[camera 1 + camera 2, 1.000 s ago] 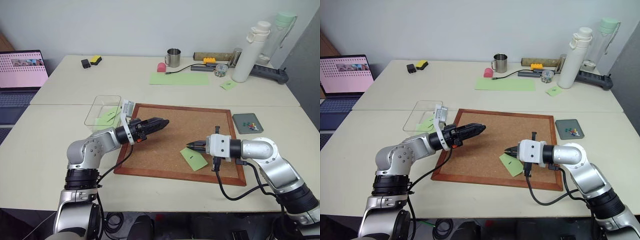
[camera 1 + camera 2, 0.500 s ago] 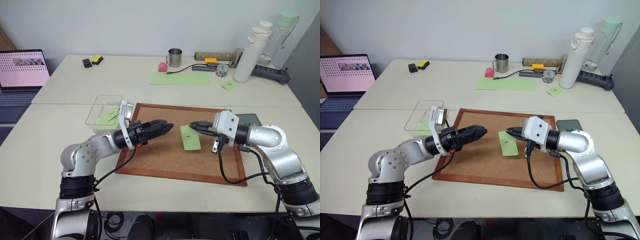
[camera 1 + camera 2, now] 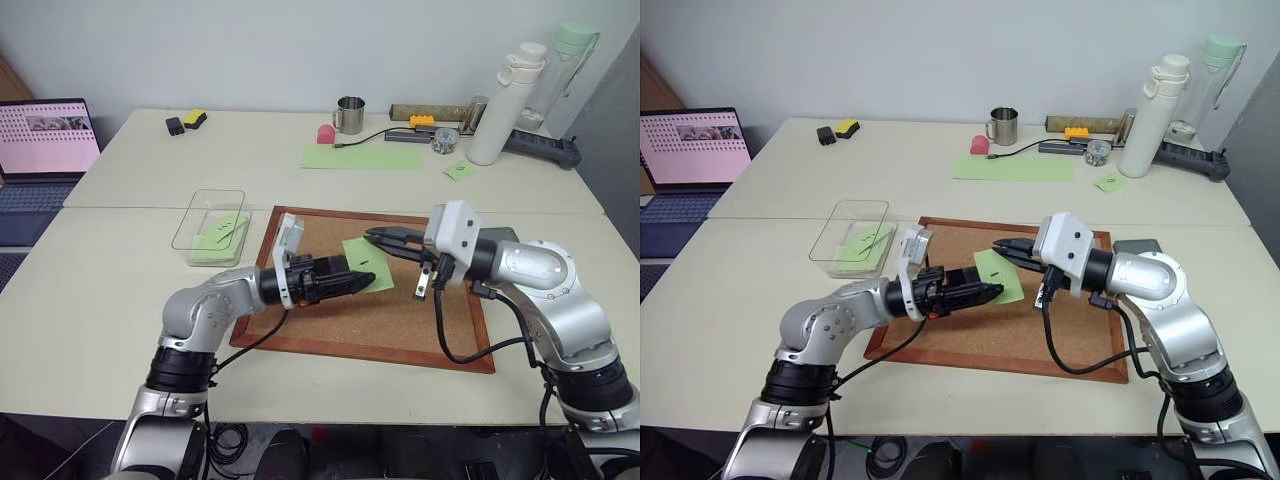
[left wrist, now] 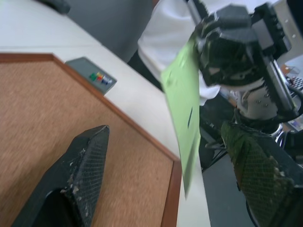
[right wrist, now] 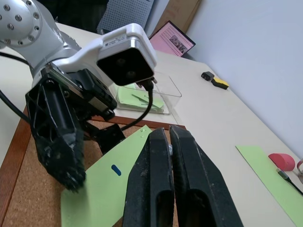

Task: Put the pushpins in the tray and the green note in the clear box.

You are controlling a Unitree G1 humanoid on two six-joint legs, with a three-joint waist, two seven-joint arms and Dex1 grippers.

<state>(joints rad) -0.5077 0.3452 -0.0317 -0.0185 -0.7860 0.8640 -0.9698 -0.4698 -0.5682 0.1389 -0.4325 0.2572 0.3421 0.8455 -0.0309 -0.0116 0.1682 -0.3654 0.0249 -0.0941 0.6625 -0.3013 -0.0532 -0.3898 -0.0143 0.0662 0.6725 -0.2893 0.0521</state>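
I see both arms reaching level over the cork board [image 3: 330, 315], tips facing each other. My right pincer [image 3: 372, 237] is clamped on one green note [image 3: 366, 278], holding it above the board. My left pincer [image 3: 368, 283] stands spread, its fingers [image 4: 85, 165] either side of the note. One clear box [image 3: 207, 226] sits at the board's left on the table [image 3: 90, 300]; one tray [image 4: 90, 75] sits beyond the board's right edge.

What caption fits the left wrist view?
Open left end effector straddles the green note held by the right end effector above the corkboard.
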